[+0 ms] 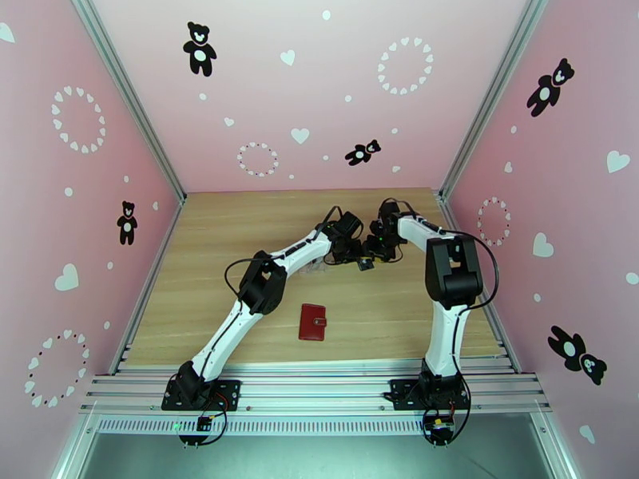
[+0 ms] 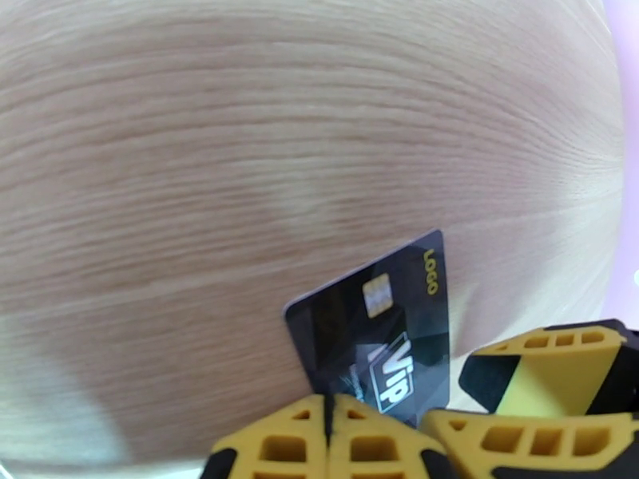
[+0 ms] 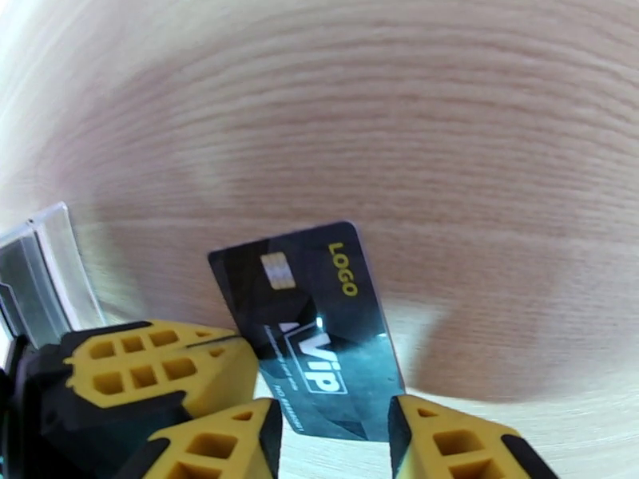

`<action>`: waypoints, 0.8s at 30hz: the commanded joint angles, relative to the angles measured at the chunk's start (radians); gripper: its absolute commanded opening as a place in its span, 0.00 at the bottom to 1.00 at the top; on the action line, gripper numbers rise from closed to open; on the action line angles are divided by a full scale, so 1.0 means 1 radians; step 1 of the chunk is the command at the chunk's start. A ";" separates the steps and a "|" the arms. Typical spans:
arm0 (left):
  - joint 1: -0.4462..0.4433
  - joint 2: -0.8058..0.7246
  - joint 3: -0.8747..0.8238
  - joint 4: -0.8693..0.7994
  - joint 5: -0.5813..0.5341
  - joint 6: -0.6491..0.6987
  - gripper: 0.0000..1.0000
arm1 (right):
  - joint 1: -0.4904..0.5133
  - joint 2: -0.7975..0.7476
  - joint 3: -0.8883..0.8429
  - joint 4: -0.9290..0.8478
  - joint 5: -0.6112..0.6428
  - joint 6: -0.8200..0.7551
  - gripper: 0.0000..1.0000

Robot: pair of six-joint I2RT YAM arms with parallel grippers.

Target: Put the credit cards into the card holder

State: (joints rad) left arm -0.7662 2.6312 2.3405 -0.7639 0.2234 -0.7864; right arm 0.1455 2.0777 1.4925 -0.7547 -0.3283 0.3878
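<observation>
Handing off a black credit card [image 2: 383,329] above the middle of the counter [image 1: 240,225], clamping it in the left jaws, straddling it with the right jaws apart, likely needing those closed before heading for the card holder [image 1: 312,322] by the near edge.

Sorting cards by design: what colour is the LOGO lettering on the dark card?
Yellow, on the black card; right wrist view shows it best.

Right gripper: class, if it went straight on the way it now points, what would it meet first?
Probably the black VIP card, which sits between the open fingers of the right gripper and is pinched by the left gripper; beyond it, the wooden table. Depth is unclear.
</observation>
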 commanded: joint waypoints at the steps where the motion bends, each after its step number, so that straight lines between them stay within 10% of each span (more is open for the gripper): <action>1: 0.007 0.061 -0.020 -0.105 -0.068 0.037 0.01 | 0.002 -0.018 -0.020 -0.043 0.026 -0.005 0.43; 24: 0.015 0.098 -0.001 -0.115 -0.022 0.041 0.00 | 0.035 0.058 0.023 -0.056 -0.103 -0.027 0.43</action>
State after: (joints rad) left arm -0.7647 2.6408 2.3611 -0.7841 0.2234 -0.7601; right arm 0.1493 2.0953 1.5028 -0.7921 -0.3527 0.3729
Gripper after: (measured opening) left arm 0.033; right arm 0.431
